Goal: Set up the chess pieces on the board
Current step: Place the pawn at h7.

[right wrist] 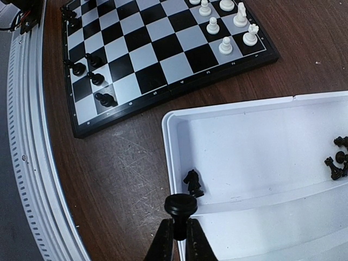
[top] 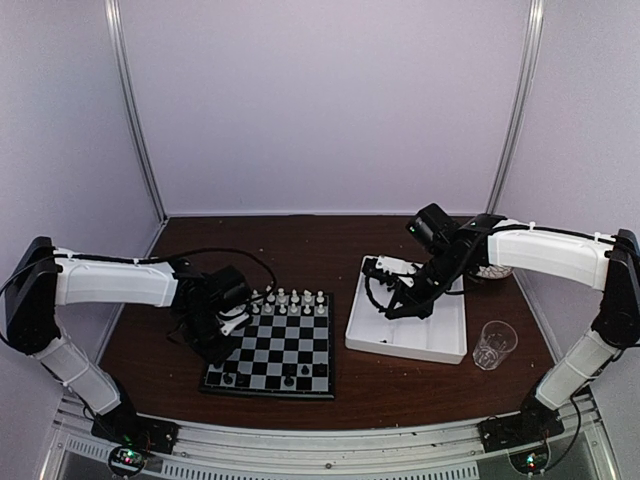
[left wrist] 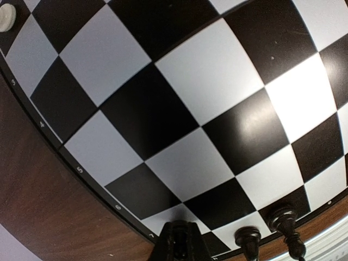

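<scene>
Overhead, left-wrist and right-wrist views of a two-arm chess set-up. The board (top: 270, 348) lies flat on the brown table (top: 400, 395), in front of the left arm. White pieces (top: 292, 299) fill its two far rows, and a few black pieces (top: 242, 378) stand on its near rows. The white tray (top: 420, 345) rests on the table just beside the board's right edge, and a clear glass (top: 495, 345) stands near the tray's right side. The left gripper (left wrist: 182, 240) hangs low over the left part of the board. In the wrist view its fingertips form a single dark wedge at the bottom edge of the frame, so it cannot be told whether they are parted, closed or holding anything. Two black pieces (left wrist: 283, 220) stand on the edge squares just to the right of that wedge, and one white piece (left wrist: 5, 16) sits at the far corner of the same view. The right gripper (right wrist: 180, 225) is closed on a black pawn (right wrist: 180, 205), whose round base shows beyond the two fingertips. The pawn is held upright over the tray, near its front wall, next to the bare table. A black knight (right wrist: 192, 182) rests on the tray floor just beside the held pawn, and a small cluster of black chessmen (right wrist: 337, 160) lies well apart from it at the far end of the tray. A raised ridge divides the tray floor lengthwise.
</scene>
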